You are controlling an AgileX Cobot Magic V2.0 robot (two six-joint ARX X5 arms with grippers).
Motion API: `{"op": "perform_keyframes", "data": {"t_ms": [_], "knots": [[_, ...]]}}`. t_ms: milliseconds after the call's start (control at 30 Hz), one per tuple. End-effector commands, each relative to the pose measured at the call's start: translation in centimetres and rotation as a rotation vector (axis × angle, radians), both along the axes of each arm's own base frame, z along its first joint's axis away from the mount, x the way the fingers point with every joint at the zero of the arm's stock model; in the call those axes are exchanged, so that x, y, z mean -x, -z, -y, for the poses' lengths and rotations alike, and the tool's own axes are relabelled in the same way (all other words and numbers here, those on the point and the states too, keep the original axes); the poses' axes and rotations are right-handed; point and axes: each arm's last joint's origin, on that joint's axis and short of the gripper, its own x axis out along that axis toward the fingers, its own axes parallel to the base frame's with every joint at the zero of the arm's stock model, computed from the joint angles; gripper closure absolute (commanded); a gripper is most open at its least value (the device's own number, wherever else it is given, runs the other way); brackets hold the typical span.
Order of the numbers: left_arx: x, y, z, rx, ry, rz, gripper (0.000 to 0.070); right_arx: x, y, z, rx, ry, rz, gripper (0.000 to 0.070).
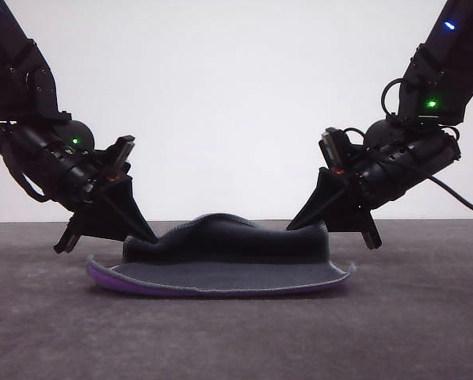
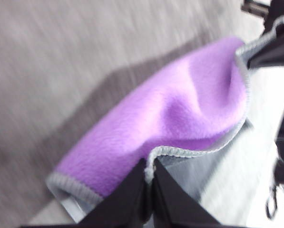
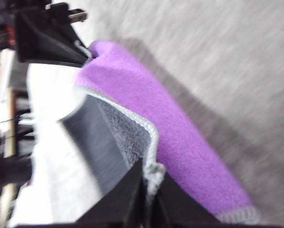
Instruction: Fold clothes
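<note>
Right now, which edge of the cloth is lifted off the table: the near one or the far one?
The far edge of the cloth; both grippers pinch its corners. The near edge lies flat.

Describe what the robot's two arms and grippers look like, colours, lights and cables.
Both arms are black, with chunky jointed housings. The left gripper and right gripper end in black, wedge-shaped fingers tapering to points. Each arm shows a green light, a blue one higher up and a small red spot near the wrist. Black cables loop beside each arm.

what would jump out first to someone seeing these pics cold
The cloth at the middle of the table, its far edge lifted by both grippers and curling over the flat near half. The left gripper and right gripper pinch its far corners, jaws shut, baring the bright purple face in both wrist views.
</note>
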Motion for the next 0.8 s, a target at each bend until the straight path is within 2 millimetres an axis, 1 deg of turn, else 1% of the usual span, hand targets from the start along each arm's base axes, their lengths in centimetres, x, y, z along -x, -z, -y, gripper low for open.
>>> {"op": "perform_keyframes", "data": {"t_ms": [0, 433, 500, 600, 767], "knots": [[-0.2, 0.0, 0.1, 0.009, 0.043, 0.023, 0.0699, -0.1, -0.1, 0.0, -0.014, -0.03, 0.037, 0.0699], [1.6, 0.0, -0.1, 0.044, 0.111, -0.107, 0.0698, 1.6, 0.0, 0.2, -0.048, -0.104, -0.045, 0.0699], [1.8, 0.0, -0.2, 0.044, 0.118, -0.118, 0.0695, 1.8, 0.0, 0.2, -0.047, -0.113, -0.047, 0.0699], [2.0, 0.0, -0.3, 0.042, 0.124, -0.133, 0.0672, 2.0, 0.0, 0.3, -0.046, -0.12, -0.053, 0.0699], [2.2, -0.1, -0.3, 0.041, 0.126, -0.148, 0.0671, 2.2, 0.0, 0.3, -0.044, -0.127, -0.066, 0.0699]]}}
